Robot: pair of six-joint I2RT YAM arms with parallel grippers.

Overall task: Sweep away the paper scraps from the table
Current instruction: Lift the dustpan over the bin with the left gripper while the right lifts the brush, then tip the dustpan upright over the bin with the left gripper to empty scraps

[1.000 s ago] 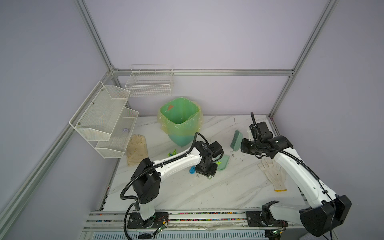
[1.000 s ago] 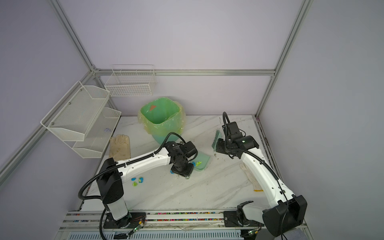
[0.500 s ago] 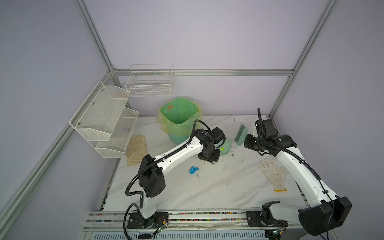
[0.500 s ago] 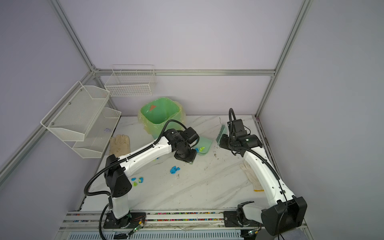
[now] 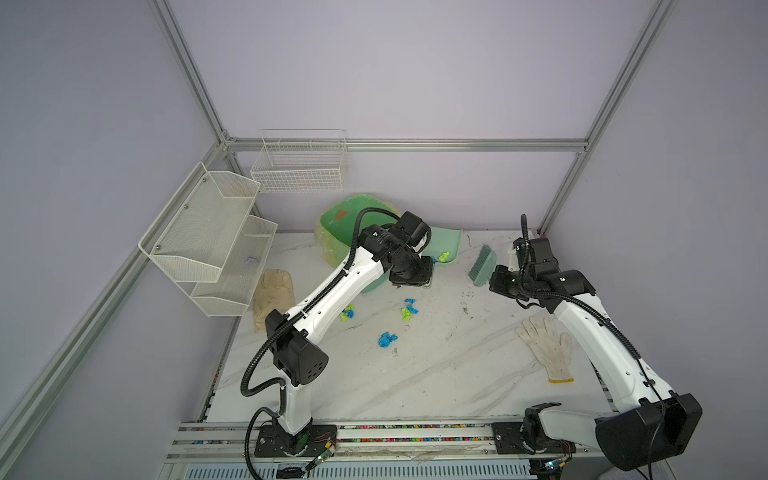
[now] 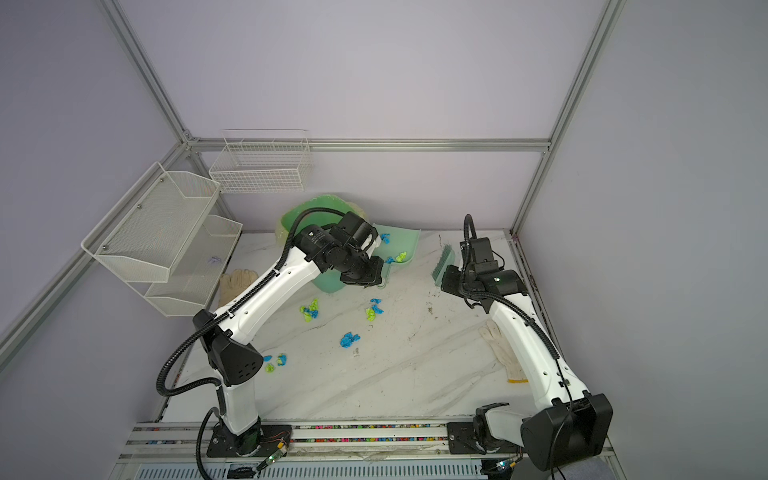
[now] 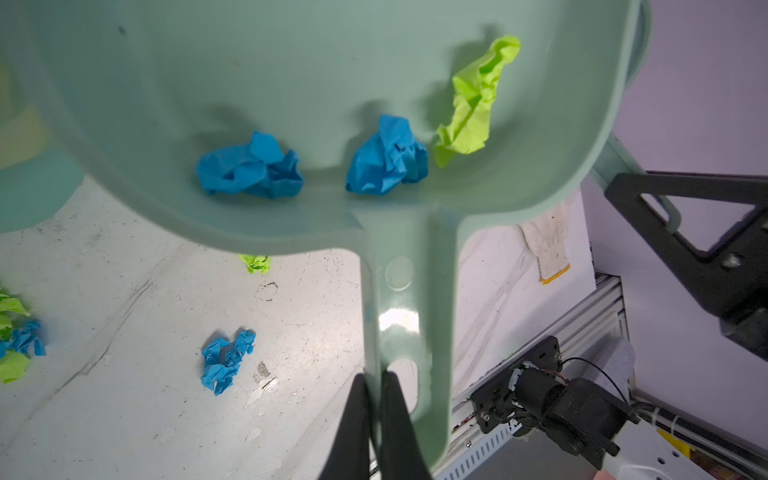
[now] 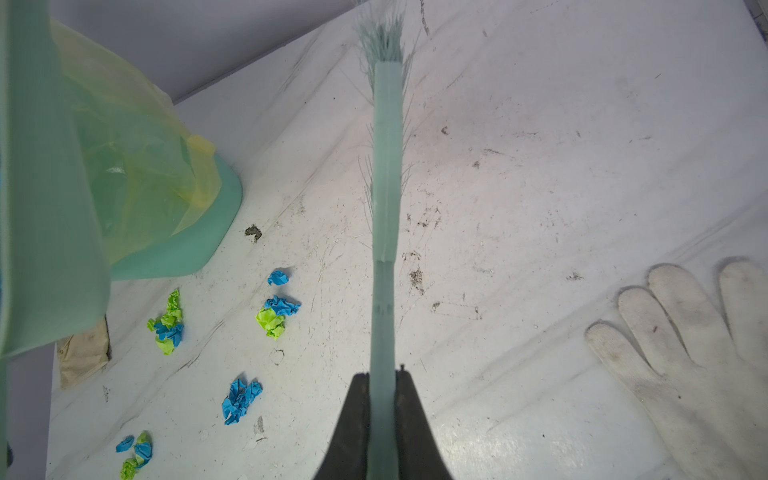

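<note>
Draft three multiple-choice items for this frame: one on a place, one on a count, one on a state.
1. Where is the pale green plastic dustpan relative to the white marble-veined table? A) flat on it B) held off it beside the green lined bin C) hanging off its front edge
2. How many crumpled paper scraps lie in the dustpan? A) one B) six C) three
3. The right pincer is: A) shut on the pale green hand brush B) open and empty C) shut on a scrap
Answers: 1 B, the left wrist view shows table under the pan; 2 C, two blue and one lime-green; 3 A, its jaws clamp the brush handle.
</note>
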